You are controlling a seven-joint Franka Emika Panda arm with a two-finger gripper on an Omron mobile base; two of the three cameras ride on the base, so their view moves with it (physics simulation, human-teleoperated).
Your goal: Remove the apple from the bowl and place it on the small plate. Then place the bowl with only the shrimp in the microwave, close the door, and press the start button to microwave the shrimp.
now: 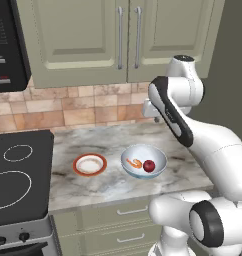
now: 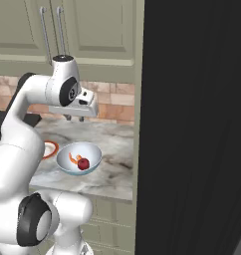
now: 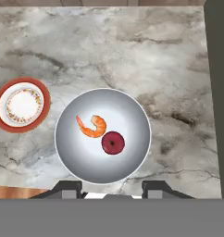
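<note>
**Apple Pick: Handling and Grasp Point**

Marbled grey countertop (image 1: 113, 187) runs beneath pale green wall cabinets (image 1: 93, 35), with a black cooktop (image 1: 18, 175) off to one side. The gripper (image 3: 111, 187) hangs well above the counter, pointing down; its two dark fingertips stand apart with nothing between them.

Directly below the gripper, slightly ahead of the fingertips, sits the bowl (image 3: 72, 152). Inside it lie the apple (image 3: 113, 142) and the shrimp (image 3: 92, 126), just beside each other and possibly touching. The small plate (image 3: 22, 104) rests on the counter to the side of the bowl, apart from it, and carries nothing.

Handling assessment:

- The apple is likely firm, smooth and light. Being round, it may roll on the curved bowl floor if nudged.
- Take hold across its widest girth, descending vertically and centred over it.
- Set the fingers so that neither comes down on the shrimp, which lies on one side of the apple.
- The bowl is probably rigid and may slide on the polished stone if a finger strikes its wall.
</note>
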